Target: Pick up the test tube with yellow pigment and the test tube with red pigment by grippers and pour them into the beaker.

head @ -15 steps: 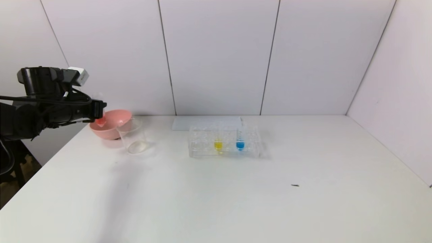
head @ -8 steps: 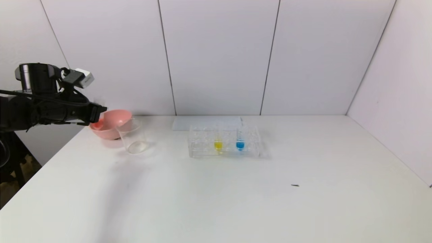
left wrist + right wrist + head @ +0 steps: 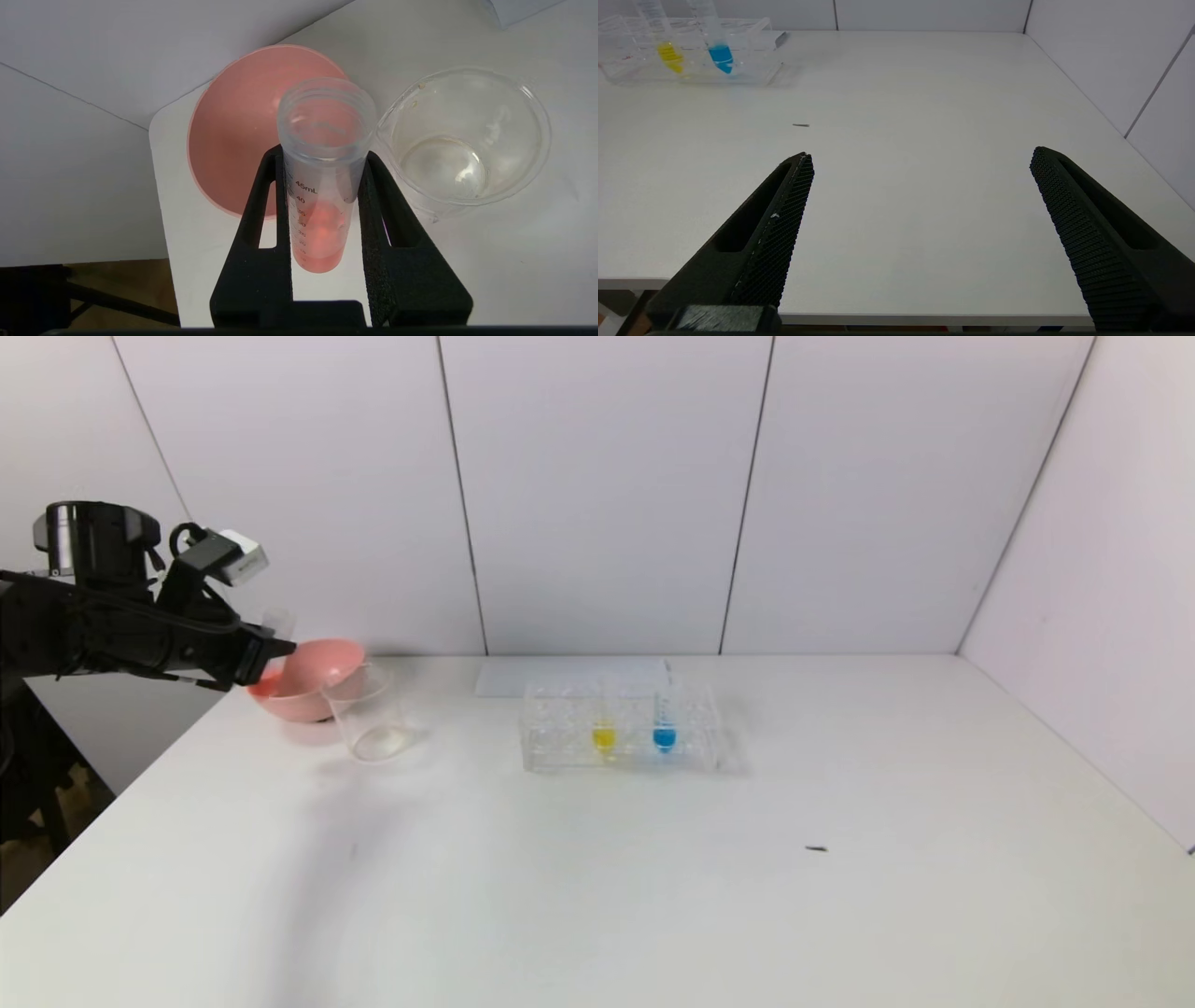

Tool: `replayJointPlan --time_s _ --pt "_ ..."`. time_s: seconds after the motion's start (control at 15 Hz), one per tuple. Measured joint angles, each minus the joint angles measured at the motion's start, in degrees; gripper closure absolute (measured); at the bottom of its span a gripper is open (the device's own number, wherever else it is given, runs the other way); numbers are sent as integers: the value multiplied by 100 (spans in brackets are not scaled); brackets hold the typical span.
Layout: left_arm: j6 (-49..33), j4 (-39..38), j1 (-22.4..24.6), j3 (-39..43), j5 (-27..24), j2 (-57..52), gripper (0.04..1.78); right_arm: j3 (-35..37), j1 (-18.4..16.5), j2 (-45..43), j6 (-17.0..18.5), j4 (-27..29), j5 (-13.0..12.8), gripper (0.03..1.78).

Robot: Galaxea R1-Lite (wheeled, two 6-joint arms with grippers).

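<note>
Tipped further since a second ago: left gripper (image 3: 322, 158), clamped on the test tube with red pigment (image 3: 322, 186), above pink bowl (image 3: 233, 126) beside the beaker (image 3: 467, 140). Right gripper (image 3: 920, 161) spread apart.

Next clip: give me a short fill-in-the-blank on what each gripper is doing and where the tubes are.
1. The left gripper is shut on the tube with ____ liquid.
2. That tube's mouth is over the pink ____.
3. The yellow tube stands in the rack beside a ____ one.
4. The right gripper holds ____.

Missing words: red; bowl; blue; nothing
</note>
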Motion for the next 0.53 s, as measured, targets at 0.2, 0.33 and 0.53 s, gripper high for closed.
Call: replayJointPlan --time_s 0.2,0.33,0.53 --pt "578 533 66 -202 -78 -13 138 0 2 0 -5 0 0 11" --pt "1034 878 116 -356 -108 -15 138 0 2 0 -2 0 0 11" --pt "1342 1000 138 -441 -229 -28 138 0 2 0 -2 0 0 11"
